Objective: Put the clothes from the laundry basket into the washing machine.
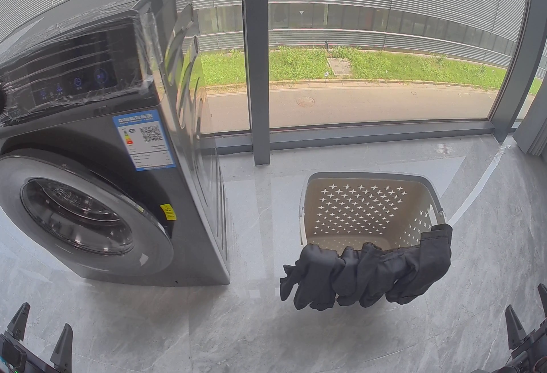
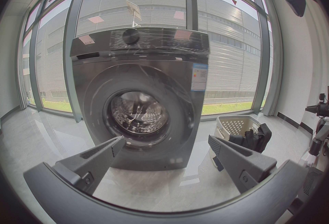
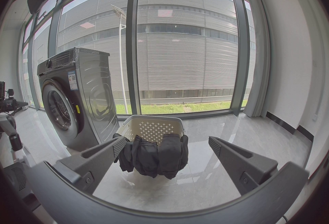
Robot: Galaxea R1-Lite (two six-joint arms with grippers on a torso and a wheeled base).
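A dark grey front-loading washing machine [image 1: 108, 163] [image 2: 140, 98] [image 3: 73, 98] stands on the left, its round door closed over the drum. To its right sits a cream perforated laundry basket [image 1: 364, 206] [image 2: 233, 125] [image 3: 150, 129]. Dark clothes [image 1: 367, 271] [image 2: 252, 139] [image 3: 154, 154] hang over the basket's near rim. My left gripper [image 1: 40, 331] [image 2: 166, 142] is open, low at the near left, facing the washer door. My right gripper [image 1: 530, 308] [image 3: 166, 144] is open, low at the near right, facing the basket. Both hold nothing.
The floor [image 1: 256, 323] is glossy grey marble with open room between me, the washer and the basket. A tall window wall with a dark pillar [image 1: 256, 49] runs close behind both. A white wall stands to the right.
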